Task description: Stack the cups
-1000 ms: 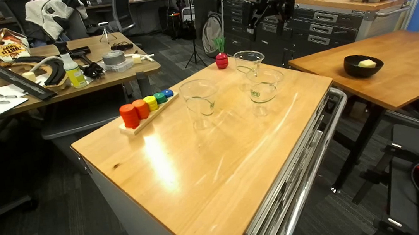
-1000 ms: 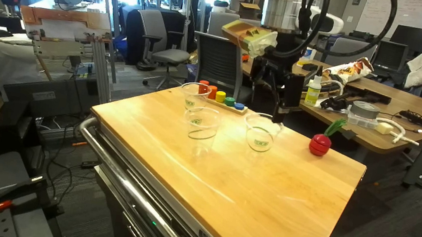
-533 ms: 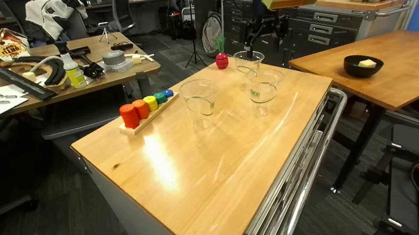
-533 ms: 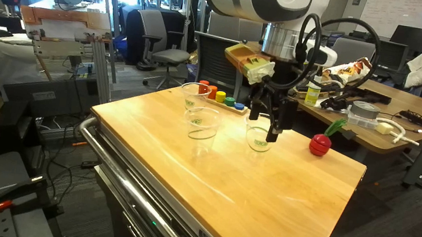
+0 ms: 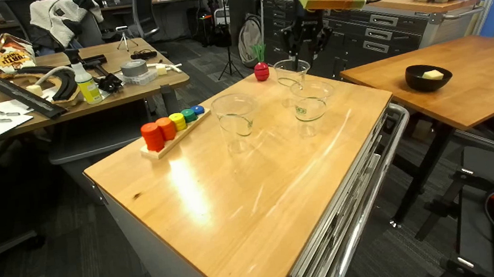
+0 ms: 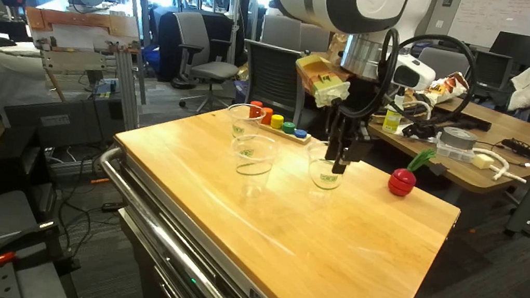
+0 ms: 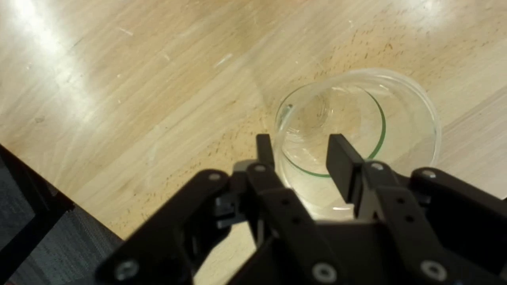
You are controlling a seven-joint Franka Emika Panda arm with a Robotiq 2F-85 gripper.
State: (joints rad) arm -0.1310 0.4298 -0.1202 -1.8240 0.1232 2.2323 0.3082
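Three clear cups stand upright and apart on the wooden cart top. In an exterior view they are a near cup, a middle cup and a far cup. My gripper is down at the rim of the far cup. In the wrist view, that cup lies under the gripper, one fingertip just outside its rim and the other over its mouth. The fingers are partly closed, with a clear gap between them. Whether a pad touches the wall I cannot tell.
A red radish-like toy with green leaves stands beside the far cup. A wooden strip with coloured discs lies along an edge of the cart. A black bowl sits on a separate table. A metal rail runs along the cart's side.
The arm has come down to the far cup, and its fingers have drawn closer together. That cup seems to have shifted very slightly. The two remaining cups have not moved.
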